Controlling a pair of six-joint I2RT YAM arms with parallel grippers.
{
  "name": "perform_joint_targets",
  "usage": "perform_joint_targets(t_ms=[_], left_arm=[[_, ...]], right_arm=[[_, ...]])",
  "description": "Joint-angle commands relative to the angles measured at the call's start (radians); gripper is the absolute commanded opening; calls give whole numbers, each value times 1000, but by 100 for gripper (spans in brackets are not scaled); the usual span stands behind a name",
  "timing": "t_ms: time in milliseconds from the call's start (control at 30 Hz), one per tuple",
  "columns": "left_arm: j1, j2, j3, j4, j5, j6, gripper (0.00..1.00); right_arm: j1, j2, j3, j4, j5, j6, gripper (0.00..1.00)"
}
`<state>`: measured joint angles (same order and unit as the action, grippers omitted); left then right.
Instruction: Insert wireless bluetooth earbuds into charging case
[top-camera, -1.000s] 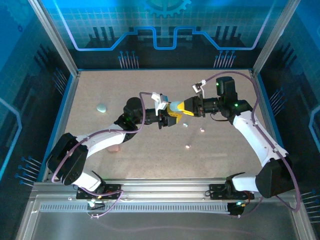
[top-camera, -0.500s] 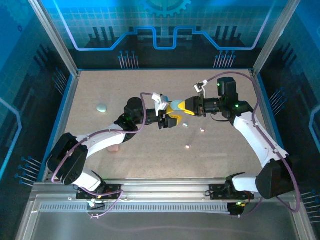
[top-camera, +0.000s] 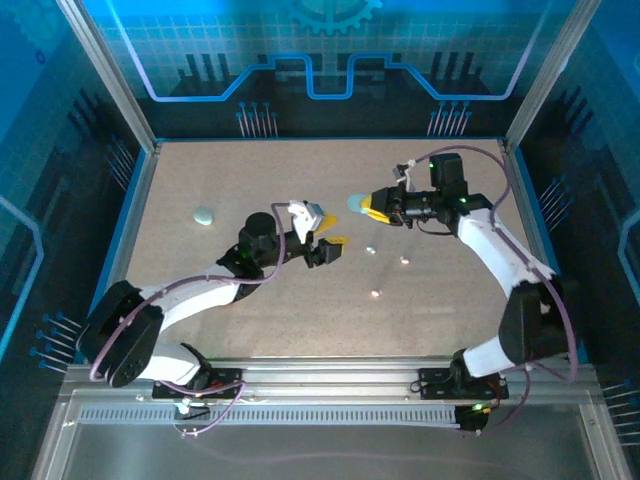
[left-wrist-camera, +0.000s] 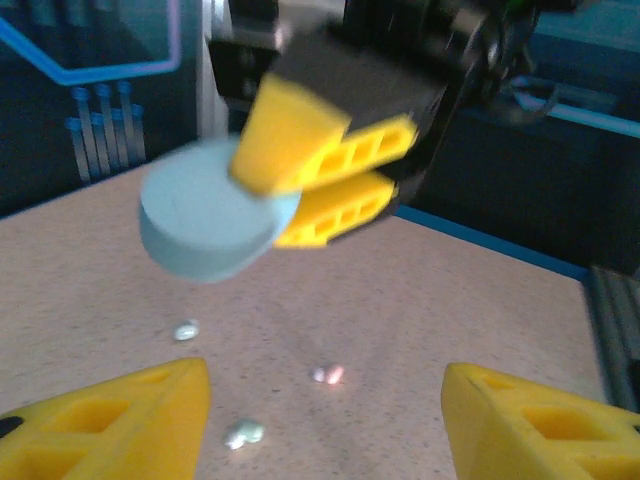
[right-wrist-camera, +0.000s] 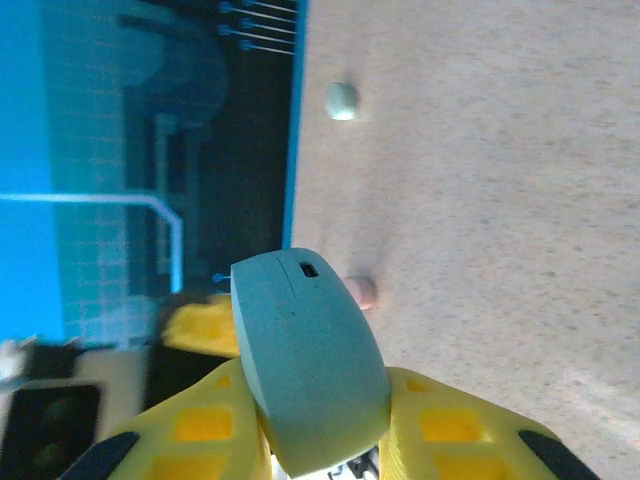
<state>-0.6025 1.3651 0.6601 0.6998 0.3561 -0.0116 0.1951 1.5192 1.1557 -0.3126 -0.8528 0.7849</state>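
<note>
Right gripper (top-camera: 368, 207) clamped the pale blue case (top-camera: 353, 203) aloft; left gripper (top-camera: 331, 230), jaws apart and empty, sat nearest the earbuds (top-camera: 371, 249) lying just to its right

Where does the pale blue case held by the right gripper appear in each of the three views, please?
Top external: the pale blue case is just right of centre, at the tip of the right gripper.
Left wrist: upper left of centre, pinched by yellow fingers reaching in from above.
Right wrist: bottom centre, large, between the two fingers.
Shared landmark: the yellow fingers clamped on the case.
</note>
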Motion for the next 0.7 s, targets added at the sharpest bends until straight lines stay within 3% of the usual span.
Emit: perform_joint_targets(t_ms=[0, 233, 333, 433, 667], left_arm=[[9, -102, -25, 1, -162, 39, 64], [20, -221, -14, -180, -291, 44, 67], [30, -253, -12, -247, -331, 11, 68], [45, -270, 10, -333, -357, -30, 70], [75, -270, 40, -418, -374, -82, 71]], right_arm=[[0, 128, 54, 14, 34, -24, 20], [48, 438, 214, -15, 44, -48, 20], [82, 551, 340, -130, 106, -104, 20], [112, 646, 462, -232, 146, -146, 21], [144, 793, 606, -279, 223, -120, 22]])
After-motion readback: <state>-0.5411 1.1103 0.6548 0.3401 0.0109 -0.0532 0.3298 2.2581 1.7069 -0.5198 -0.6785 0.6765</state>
